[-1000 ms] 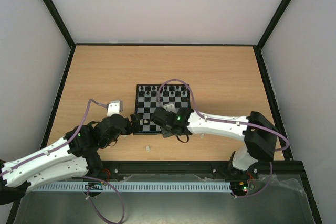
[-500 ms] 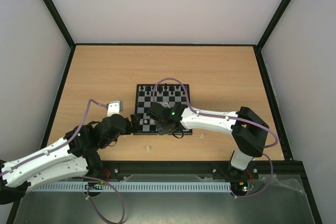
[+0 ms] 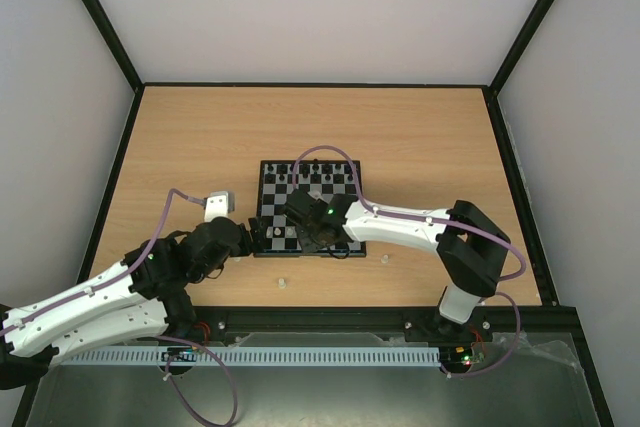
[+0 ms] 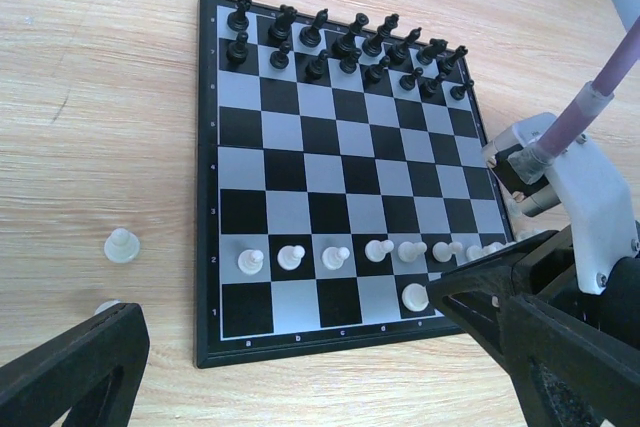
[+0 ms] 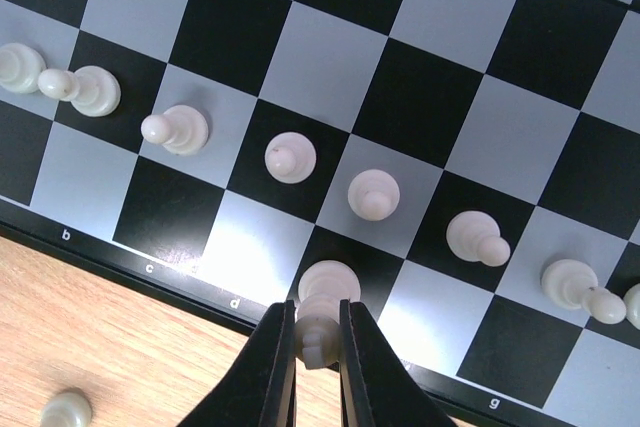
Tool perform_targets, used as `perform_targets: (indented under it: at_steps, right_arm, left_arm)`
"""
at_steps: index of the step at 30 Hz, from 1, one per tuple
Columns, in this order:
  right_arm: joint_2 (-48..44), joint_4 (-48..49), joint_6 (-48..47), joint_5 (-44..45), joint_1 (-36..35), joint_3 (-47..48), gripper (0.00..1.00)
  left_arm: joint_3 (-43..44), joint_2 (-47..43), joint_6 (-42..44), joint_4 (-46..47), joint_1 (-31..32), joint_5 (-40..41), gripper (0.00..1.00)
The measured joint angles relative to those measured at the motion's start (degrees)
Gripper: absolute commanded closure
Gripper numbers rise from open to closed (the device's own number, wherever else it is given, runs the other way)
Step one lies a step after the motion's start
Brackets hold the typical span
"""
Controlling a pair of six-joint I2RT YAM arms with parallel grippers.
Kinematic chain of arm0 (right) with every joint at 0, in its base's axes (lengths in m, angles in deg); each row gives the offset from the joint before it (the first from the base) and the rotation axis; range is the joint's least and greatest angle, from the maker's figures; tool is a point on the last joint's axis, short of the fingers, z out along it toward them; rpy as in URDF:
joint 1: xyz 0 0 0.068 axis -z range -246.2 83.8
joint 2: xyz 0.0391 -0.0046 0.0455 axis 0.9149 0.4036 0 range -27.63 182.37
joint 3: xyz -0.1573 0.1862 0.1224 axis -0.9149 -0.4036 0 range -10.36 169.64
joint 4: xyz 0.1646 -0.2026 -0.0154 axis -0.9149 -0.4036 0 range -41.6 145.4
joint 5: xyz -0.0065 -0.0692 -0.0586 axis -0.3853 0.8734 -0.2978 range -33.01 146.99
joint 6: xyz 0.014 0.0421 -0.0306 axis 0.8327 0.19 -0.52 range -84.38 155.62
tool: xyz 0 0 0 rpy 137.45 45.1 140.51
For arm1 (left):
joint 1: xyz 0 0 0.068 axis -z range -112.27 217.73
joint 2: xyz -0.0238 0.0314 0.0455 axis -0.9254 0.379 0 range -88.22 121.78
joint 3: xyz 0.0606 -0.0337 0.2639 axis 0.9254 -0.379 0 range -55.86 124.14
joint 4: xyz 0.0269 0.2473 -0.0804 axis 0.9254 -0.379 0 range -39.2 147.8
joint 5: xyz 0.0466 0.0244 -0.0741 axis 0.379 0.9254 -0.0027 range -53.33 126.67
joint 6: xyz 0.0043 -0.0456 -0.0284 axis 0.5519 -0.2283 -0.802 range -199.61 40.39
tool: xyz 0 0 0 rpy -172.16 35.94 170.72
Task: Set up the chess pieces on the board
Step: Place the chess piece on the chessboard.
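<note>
The chess pieces (image 4: 378,247) are mostly on the board (image 4: 206,177), which lies flat on the wooden counter (image 3: 200,147). The black pieces (image 4: 345,47) stand in the two far rows, and a line of white pawns (image 4: 290,257) stands in the second near row. The jaws of the right arm (image 3: 400,229) are clamped on the top of one white piece (image 5: 325,282) that sits on a dark square in the row nearest the arms, just behind the pawns. The jaws of the left arm (image 3: 100,297) are wide apart with nothing in them, well above the counter by the board's left edge, and a few loose white pieces (image 4: 120,245) lie on the counter beside the board.
</note>
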Motion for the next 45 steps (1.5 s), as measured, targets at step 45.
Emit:
perform_targets:
  at_steps: [45]
  right_arm:
    - [-1.6, 2.6, -0.6, -1.4, 1.1, -2.6, 0.83]
  left_arm:
    - [0.0, 0.1, 0.0, 0.6, 0.0, -0.2, 0.01]
